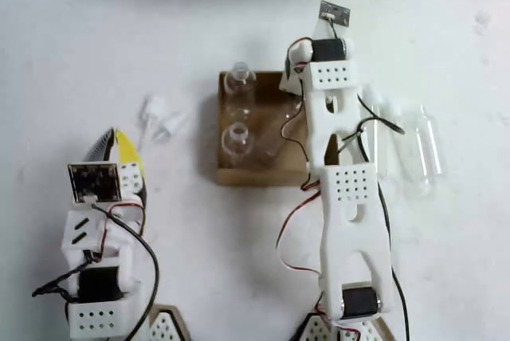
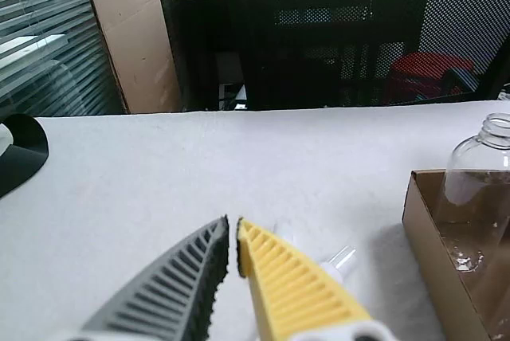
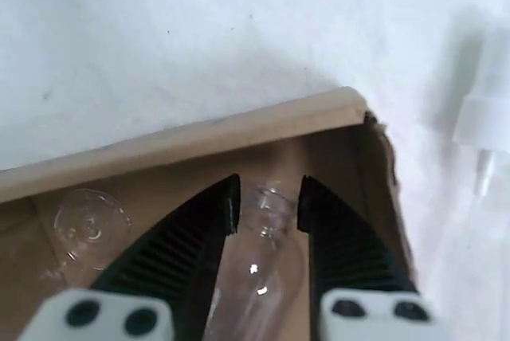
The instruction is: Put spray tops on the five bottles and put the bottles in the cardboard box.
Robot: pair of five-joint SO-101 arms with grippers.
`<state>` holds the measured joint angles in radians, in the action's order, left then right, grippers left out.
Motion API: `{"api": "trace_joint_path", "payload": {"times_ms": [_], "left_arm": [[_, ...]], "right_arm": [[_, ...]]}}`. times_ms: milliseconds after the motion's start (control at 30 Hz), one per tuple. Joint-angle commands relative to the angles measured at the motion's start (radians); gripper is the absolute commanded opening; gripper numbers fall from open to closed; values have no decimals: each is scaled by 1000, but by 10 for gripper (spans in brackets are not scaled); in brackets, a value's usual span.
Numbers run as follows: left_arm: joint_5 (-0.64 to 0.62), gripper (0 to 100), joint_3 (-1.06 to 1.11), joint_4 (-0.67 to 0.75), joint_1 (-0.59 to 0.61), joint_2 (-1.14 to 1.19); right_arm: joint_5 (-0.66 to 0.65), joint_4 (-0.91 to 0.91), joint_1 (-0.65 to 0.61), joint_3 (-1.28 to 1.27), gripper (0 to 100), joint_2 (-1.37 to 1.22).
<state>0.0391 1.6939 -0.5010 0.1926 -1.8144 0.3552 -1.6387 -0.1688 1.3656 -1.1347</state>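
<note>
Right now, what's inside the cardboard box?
In the cardboard box, two open bottles stand upright; a third bottle sits between the right claw's open fingers. The right arm hides the rest of the box.

We see a white table (image 1: 80,54) and a plain brown cardboard box (image 1: 255,175). The bottles (image 1: 239,82) are clear and colourless, and the spray tops (image 1: 159,116) are white. The left gripper (image 2: 233,233) is ribbed, grey on one side and yellow on the other. The right gripper (image 3: 268,197) is black and ribbed. The arms (image 1: 348,186) have white shells patterned with grids of small holes, and their wires (image 1: 285,217) are red and black.
</note>
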Motion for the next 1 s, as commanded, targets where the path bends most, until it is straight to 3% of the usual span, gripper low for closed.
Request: {"api": "trace_joint_path", "payload": {"times_ms": [0, 267, 400, 600, 967], "left_arm": [[14, 21, -2, 20, -12, -8], [14, 21, -2, 20, -13, -8], [14, 21, -2, 20, -15, -8], [14, 21, -2, 20, -15, -8], [14, 21, -2, 20, -15, -8]], "right_arm": [[-2, 10, -15, 26, 102, -4], [0, 15, -15, 31, 101, -36], [0, 12, -15, 34, 16, -27], [-2, 10, -5, 34, 16, 56], [-304, -58, -30, 34, 16, 417]]}}
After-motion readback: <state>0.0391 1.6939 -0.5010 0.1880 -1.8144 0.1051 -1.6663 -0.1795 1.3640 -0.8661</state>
